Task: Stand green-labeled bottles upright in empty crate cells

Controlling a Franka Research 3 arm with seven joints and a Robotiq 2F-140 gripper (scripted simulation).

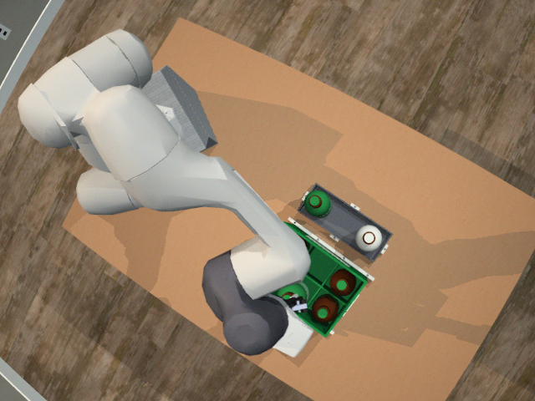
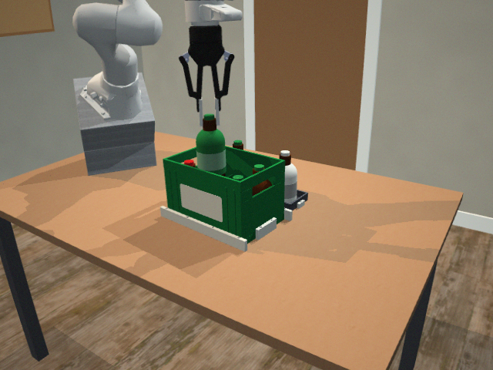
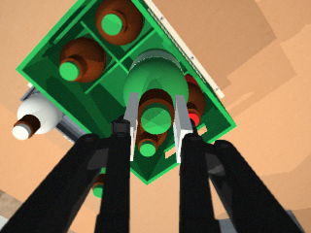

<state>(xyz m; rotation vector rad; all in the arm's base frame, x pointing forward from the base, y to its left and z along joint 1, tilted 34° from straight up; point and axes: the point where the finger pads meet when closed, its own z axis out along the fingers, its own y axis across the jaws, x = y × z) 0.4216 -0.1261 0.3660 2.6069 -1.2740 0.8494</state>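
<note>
Pincer (image 2: 209, 113) (image 3: 155, 107) has a green-labeled bottle (image 1: 292, 292) (image 2: 210, 143) (image 3: 155, 84) by the neck, upright and partway into a crate (image 1: 320, 333) (image 2: 202, 219) (image 3: 53, 36) cell. So this one's nearly in, not released. Another green bottle (image 1: 317, 203) (image 2: 237, 146) (image 3: 98, 190) remains on the tray (image 1: 343, 219) (image 2: 304, 196) (image 3: 71, 134) beside the white one (image 1: 368, 238) (image 2: 290, 176) (image 3: 39, 114).

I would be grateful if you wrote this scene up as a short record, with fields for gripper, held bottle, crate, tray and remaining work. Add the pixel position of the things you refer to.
gripper: shut on a bottle neck (image 2: 209, 115) (image 3: 155, 127)
held bottle: green-labeled bottle (image 2: 209, 144) (image 3: 155, 83), upright, partly lowered into the crate
crate: green crate (image 2: 201, 203) (image 3: 53, 36), also holding four brown bottles, one red-capped
tray: dark tray (image 1: 341, 220) (image 2: 301, 199), with a green-labeled bottle (image 1: 317, 203) and a white bottle (image 1: 368, 238) (image 2: 290, 179) (image 3: 41, 114) upright
remaining: lower and release the held bottle; transfer the tray's green-labeled one
</note>
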